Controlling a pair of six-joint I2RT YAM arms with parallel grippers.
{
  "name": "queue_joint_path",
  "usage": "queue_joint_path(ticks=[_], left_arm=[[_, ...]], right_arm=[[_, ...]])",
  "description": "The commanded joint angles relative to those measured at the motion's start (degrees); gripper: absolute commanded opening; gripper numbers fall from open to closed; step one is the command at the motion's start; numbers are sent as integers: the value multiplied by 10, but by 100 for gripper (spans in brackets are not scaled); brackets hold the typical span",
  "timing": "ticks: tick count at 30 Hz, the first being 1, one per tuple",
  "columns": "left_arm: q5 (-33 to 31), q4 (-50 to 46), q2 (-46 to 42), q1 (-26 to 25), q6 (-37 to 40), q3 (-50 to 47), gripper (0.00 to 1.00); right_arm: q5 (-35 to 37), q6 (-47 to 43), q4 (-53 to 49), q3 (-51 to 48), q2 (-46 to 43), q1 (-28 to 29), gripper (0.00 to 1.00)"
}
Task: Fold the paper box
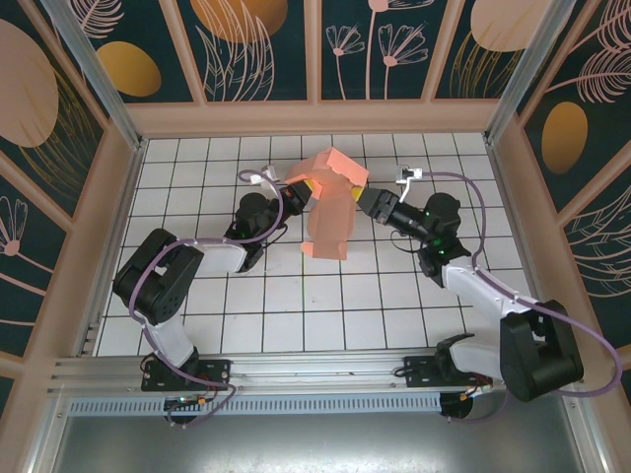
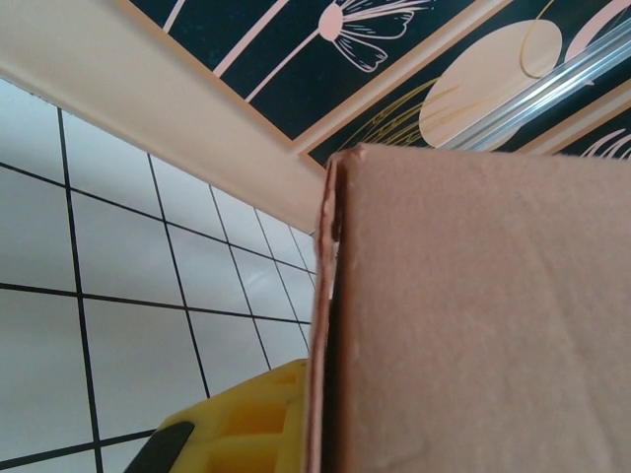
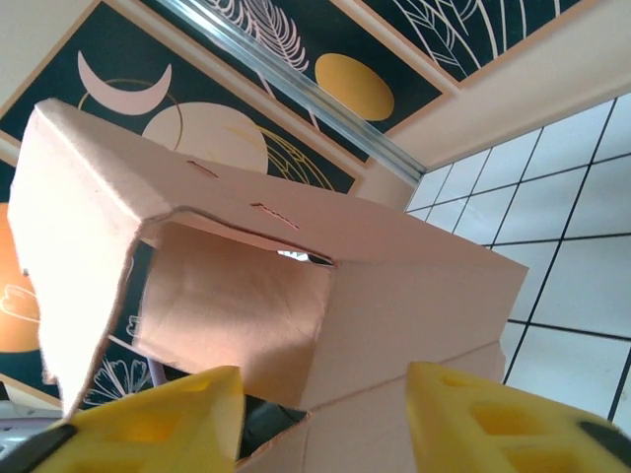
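- Two tools share one paper box (image 1: pixel 330 212). The salmon-pink card is lifted off the white tiled worktop (image 1: pixel 197 296) and hangs between the arms, toward the far side. It is part-formed, with walls raised and flaps loose.
- State of the left tool (image 1: pixel 304 187): closed tight. The left wrist view shows a doubled card edge (image 2: pixel 330 296) running down beside its yellow finger (image 2: pixel 242 424), so it is judged to be pinching one wall of the box.
- State of the right tool (image 1: pixel 370 204): jaws apart at a middling width, straddling a lower corner of the box. Whether either jaw touches the card cannot be told.
- Condition of the box from the right wrist: the hollow inside faces the camera, with two slits (image 3: pixel 271 212) in the upper panel and a loose flap (image 3: pixel 79 266) hanging at the left.
- Step in hand, as judged: the right tool takes the near wall so that the flap can be turned in.
- Handling notes:
  - Close squarely on flat card beside a crease, not on the crease.
  - Use the left pinch as the anchor.
  - Press gently, since thin card is likely to buckle.
  - Do not pull the tools apart, which risks a tear.
  - Line up tabs with slits before pushing.
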Motion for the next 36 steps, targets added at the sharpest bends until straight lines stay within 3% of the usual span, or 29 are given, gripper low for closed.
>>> queue_joint_path(ticks=[1, 8, 11, 12, 17, 19, 20, 21, 22, 23, 26, 27, 28, 29, 31, 33, 36], left_arm=[[-3, 28, -4, 1, 17, -3, 0], [-39, 6, -19, 1, 54, -19, 0], [-47, -5, -25, 1, 66, -19, 0], [-49, -8, -26, 1, 70, -19, 0], [-53, -16, -30, 1, 79, -15, 0], [-53, -18, -30, 1, 82, -14, 0], [-53, -20, -29, 1, 83, -13, 0], [-54, -21, -28, 1, 83, -13, 0], [-54, -20, -28, 1, 83, -13, 0], [-54, -20, -27, 1, 83, -13, 0], [-62, -21, -28, 1, 81, -15, 0], [-72, -24, -30, 1, 78, -17, 0], [-85, -32, -33, 1, 74, -19, 0], [-96, -40, -32, 1, 72, -19, 0], [-119, -62, -32, 1, 70, -18, 0], [-135, -70, -32, 1, 72, -17, 0], [-153, -79, -32, 1, 86, -14, 0]], right_arm=[[10, -9, -14, 31, 14, 5, 37], [60, -46, -163, 71, 21, 7, 23], [79, -57, -203, 80, 19, 7, 9], [84, -61, -214, 83, 19, 7, 0], [115, -78, -255, 95, 13, 13, 0], [118, -88, -258, 98, 10, 15, 30], [116, -90, -257, 99, 9, 15, 36], [114, -89, -253, 99, 10, 15, 34], [113, -90, -251, 99, 11, 16, 8], [113, -91, -252, 99, 11, 16, 0], [122, -116, -272, 108, 4, 16, 0], [138, -128, -280, 108, -5, 16, 8], [154, -142, -282, 105, -19, 16, 28], [165, -154, -281, 101, -31, 16, 41], [185, -178, -280, 93, -61, 16, 60], [206, -197, -284, 88, -90, 17, 69], [251, -222, -314, 99, -117, 28, 70]])
